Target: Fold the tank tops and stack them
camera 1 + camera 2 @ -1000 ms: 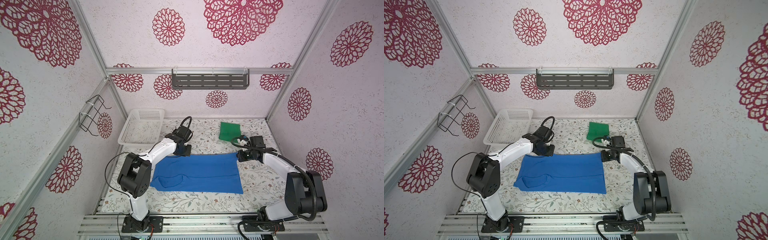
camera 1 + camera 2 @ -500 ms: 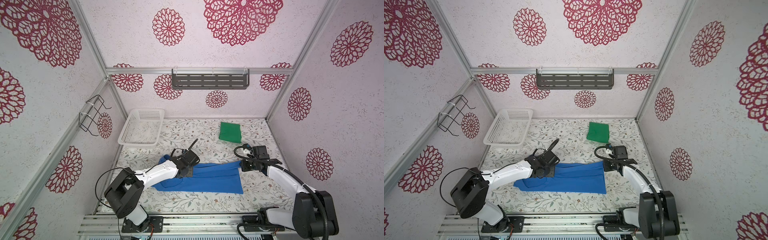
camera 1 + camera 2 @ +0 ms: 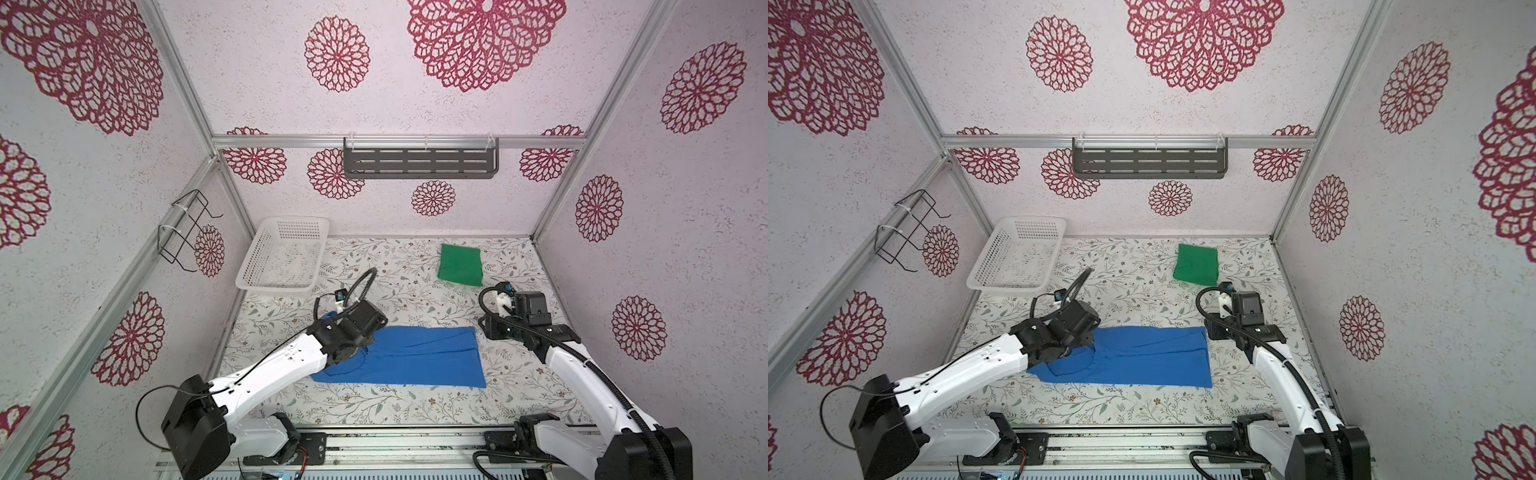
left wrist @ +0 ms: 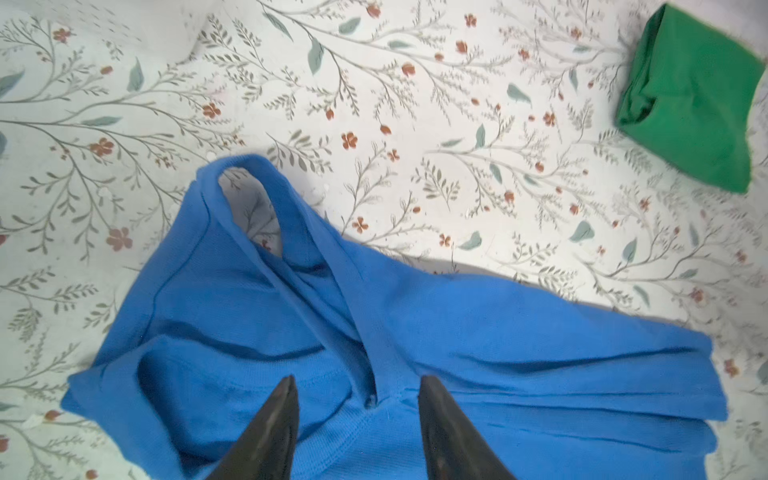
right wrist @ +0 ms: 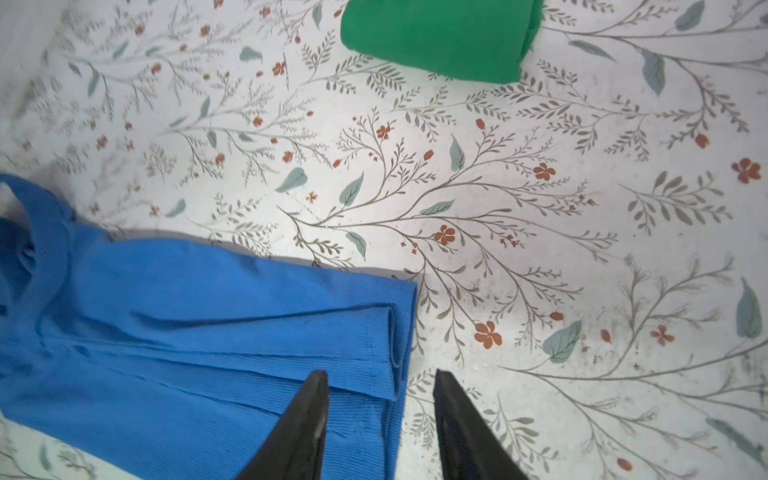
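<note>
The blue tank top lies folded lengthwise into a long strip in the middle of the floral table. Its strap loop and neckline sit at the left end. My left gripper hovers open over that neck end, fingers apart above the fabric with nothing between them. My right gripper is open over the hem corner, one finger above cloth, the other above bare table. The green tank top rests folded into a small square at the back right.
A white perforated basket stands at the back left corner. A grey slotted shelf hangs on the back wall and a black wire rack on the left wall. Walls close in three sides.
Both grippers drew the blue top's far edge toward the front, folding it to a narrower strip. Then both opened and let the fabric go.
</note>
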Tool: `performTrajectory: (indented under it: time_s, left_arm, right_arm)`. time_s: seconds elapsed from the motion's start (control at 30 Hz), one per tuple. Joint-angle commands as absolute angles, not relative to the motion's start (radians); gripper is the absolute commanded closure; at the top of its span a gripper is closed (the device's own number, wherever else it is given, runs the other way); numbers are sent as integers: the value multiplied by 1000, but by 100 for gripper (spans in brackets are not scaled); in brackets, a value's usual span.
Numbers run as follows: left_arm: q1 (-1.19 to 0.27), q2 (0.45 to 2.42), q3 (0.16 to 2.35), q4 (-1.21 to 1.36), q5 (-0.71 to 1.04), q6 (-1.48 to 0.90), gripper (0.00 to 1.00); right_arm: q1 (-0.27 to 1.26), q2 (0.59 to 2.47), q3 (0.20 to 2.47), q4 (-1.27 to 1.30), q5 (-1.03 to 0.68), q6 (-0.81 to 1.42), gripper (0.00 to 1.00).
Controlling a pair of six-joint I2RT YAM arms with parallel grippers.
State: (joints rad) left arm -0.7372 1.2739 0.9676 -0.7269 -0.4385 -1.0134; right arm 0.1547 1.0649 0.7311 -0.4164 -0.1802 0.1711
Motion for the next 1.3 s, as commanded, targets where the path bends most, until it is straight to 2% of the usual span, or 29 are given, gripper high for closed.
performTrajectory:
  time_s: [0.0,0.13,0.27,0.5,0.67,0.77,0.97,1.03,1.13,1.23,1.27]
  left_arm:
    - [-583,1277,951,-727,-345,-913,51]
    - [-422,1340,984,-699,-284,-787,53]
    - [-335,1441,1039,-683,-247,-700,53]
    - [-293,1629,1134,-687,-238,-629,53]
    - [-291,1676,1138,-681,-220,-637,55]
    - [-290,1691,1128,-680,-224,-647,62]
    - [-288,1701,1130,-686,-227,-642,85]
    - [-287,1704,1131,-687,-228,-640,88]
    - [-285,1711,1129,-690,-230,-638,87]
    - [-284,1721,1124,-685,-235,-635,74]
    - [-282,1725,1124,-682,-236,-633,72]
  right_arm:
    - [186,1065,745,-468,-205,432,55]
    - [354,1059,705,-359,-183,590,57]
    - [538,1118,710,-261,-151,653,60]
    - [701,1268,771,-208,-99,663,62]
    - [752,1352,810,-173,-87,665,62]
    - [767,1407,837,-141,-89,670,62]
    - [819,1541,925,-82,-93,670,62]
    - [837,1593,962,-61,-96,669,62]
    - [855,1670,1012,-15,-105,673,63]
    - [869,1736,1064,12,-120,677,63]
    - [873,1752,1074,22,-121,680,63]
